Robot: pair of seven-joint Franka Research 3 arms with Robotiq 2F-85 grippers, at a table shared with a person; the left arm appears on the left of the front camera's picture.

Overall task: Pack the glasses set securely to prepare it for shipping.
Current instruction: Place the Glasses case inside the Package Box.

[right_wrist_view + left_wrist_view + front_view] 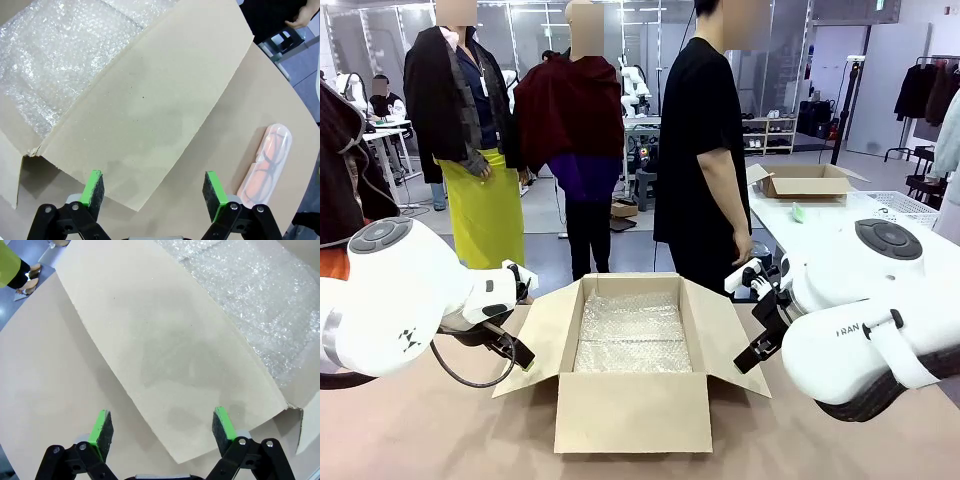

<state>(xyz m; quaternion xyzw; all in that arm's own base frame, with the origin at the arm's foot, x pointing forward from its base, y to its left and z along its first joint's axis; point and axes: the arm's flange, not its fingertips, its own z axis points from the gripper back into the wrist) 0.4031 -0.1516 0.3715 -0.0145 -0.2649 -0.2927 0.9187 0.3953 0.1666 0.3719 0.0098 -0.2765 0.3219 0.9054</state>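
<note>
Our left gripper (161, 416) hangs empty with its jaws spread wide over the left flap (165, 340) of the open cardboard box (630, 410), and our right gripper (153, 176), jaws equally wide apart and holding nothing, hangs over the right flap (155, 100). We see bubble wrap (632, 330) lining the bottom of the box, which sits on the tan table (420, 430) between our arms. We find the pink glasses case (265, 165) lying flat on the table just beside the right flap, outside the box, while a person (700, 150) in black stands at the far side
</note>
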